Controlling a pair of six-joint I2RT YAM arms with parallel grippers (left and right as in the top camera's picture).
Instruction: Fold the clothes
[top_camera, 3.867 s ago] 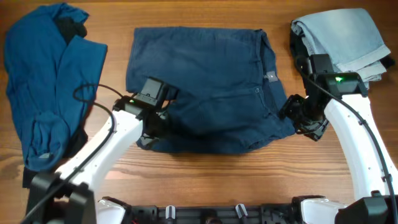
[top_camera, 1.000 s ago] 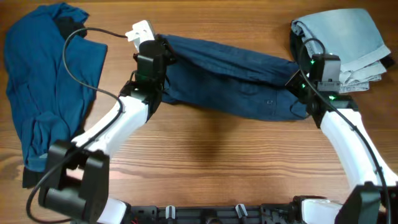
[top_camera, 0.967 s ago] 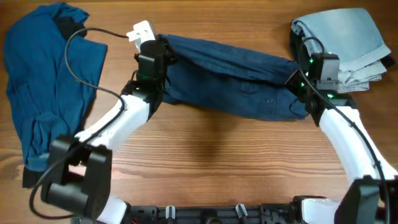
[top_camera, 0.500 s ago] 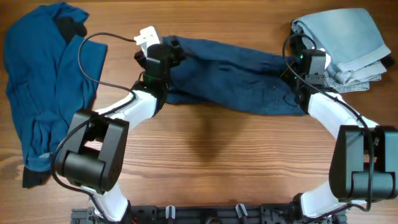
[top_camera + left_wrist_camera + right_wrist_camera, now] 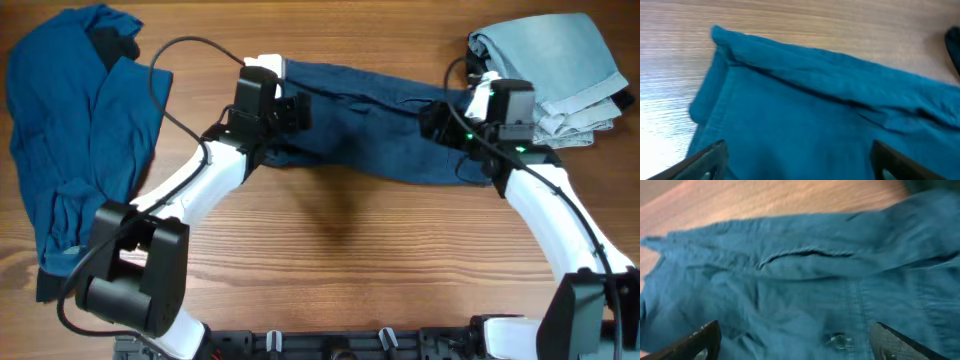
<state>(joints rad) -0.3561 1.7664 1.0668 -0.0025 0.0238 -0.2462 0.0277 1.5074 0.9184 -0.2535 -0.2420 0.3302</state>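
The dark navy shorts (image 5: 375, 135) lie folded into a long strip across the far middle of the table. My left gripper (image 5: 296, 110) hovers over the strip's left end, open, with nothing between its fingers. In the left wrist view the folded edge of the shorts (image 5: 805, 100) fills the frame, and the left gripper (image 5: 801, 165) stands wide above the cloth. My right gripper (image 5: 436, 123) is over the right end, also open. The right wrist view shows a pocket slit and a button (image 5: 839, 341) between the spread fingers of the right gripper (image 5: 797, 345).
A brighter blue garment (image 5: 80, 140) lies spread at the far left. Pale blue jeans (image 5: 550, 60) are folded at the back right corner, close behind my right arm. Bare wooden table (image 5: 350, 260) stretches in front of the shorts.
Both grippers have opened and let go of the shorts. Each has drawn inward over the folded strip, the left to the right and the right to the left.
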